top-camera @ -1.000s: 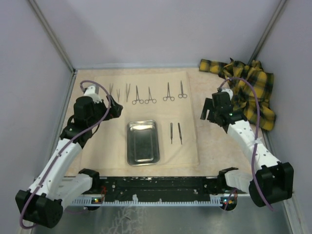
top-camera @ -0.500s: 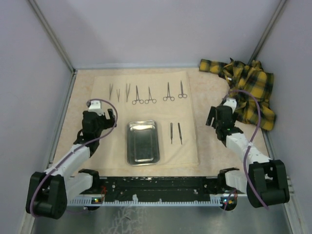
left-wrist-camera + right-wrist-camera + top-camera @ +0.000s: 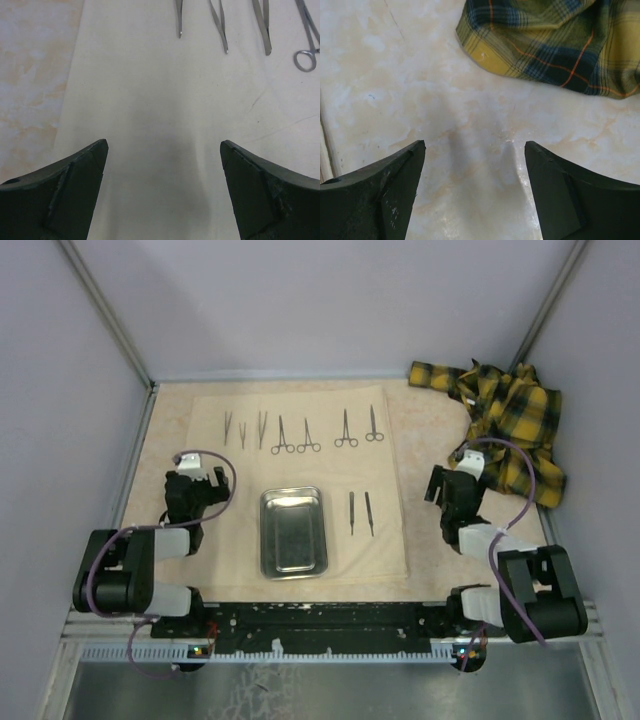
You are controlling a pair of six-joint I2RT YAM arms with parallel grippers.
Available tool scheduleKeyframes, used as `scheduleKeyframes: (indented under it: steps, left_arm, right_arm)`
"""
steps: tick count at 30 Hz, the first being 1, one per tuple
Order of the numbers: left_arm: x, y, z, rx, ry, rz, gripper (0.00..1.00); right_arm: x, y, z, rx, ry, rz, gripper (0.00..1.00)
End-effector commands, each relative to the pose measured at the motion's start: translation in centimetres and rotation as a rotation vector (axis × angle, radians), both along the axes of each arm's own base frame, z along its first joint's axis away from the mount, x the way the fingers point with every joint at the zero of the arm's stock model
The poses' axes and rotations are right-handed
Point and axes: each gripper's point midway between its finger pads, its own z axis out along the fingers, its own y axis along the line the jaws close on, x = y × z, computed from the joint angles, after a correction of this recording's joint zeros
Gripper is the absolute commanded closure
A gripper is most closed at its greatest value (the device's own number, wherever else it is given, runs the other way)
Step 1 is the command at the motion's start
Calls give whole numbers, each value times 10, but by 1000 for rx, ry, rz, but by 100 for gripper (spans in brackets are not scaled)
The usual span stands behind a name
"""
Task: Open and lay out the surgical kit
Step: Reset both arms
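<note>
The cloth wrap (image 3: 385,540) lies spread on the counter (image 3: 440,430), steel tray (image 3: 293,535) near its front, instruments (image 3: 283,436) rowed along its far edge. Left jaws gape empty over the wrap's left part; right jaws, also apart, hang over bare counter beside the plaid cloth (image 3: 555,45).

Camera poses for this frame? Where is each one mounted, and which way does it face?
Top external: above and behind the bases, looking down at the table; both arms show, with left gripper and right gripper.
Left wrist: on the left wrist, facing forward-down over the beige wrap toward the tweezers; left fingers show.
Right wrist: on the right wrist, facing bare tabletop and the plaid cloth; right fingers show.
Shared: top and left wrist both see wrap and tweezers; top and right wrist both see the plaid cloth.
</note>
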Motion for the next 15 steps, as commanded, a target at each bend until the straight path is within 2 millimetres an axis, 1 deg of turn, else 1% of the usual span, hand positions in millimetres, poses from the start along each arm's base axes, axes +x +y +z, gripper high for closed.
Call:
scheduleKeyframes:
  steps: [1,4,5,8,10,12,14,15]
  left_arm:
    - [23,-1,39,-14,-179,-58,0]
    - [29,-2,39,-15,-177,-93,0]
    - [31,-3,39,-22,-179,-108,0]
    - [30,-10,35,-27,-194,-168,0]
    - [31,-15,40,-9,-241,-204,0]
    - [27,-19,37,-2,-231,-236,0]
    - [24,-18,43,7,-275,-225,0]
    - [22,-17,44,9,-294,-217,0]
  right_arm:
    - [27,-9,44,-48,-214,-22,19]
    - [29,-15,50,-75,-250,-28,19]
    - [29,-21,50,-68,-259,-44,19]
    - [28,-30,57,-73,-307,-74,19]
    - [30,-34,60,-71,-331,-80,19]
    - [32,-33,63,-66,-353,-77,19]
    - [37,-31,58,-45,-343,-68,18]
    - [40,-27,65,-39,-406,-47,18]
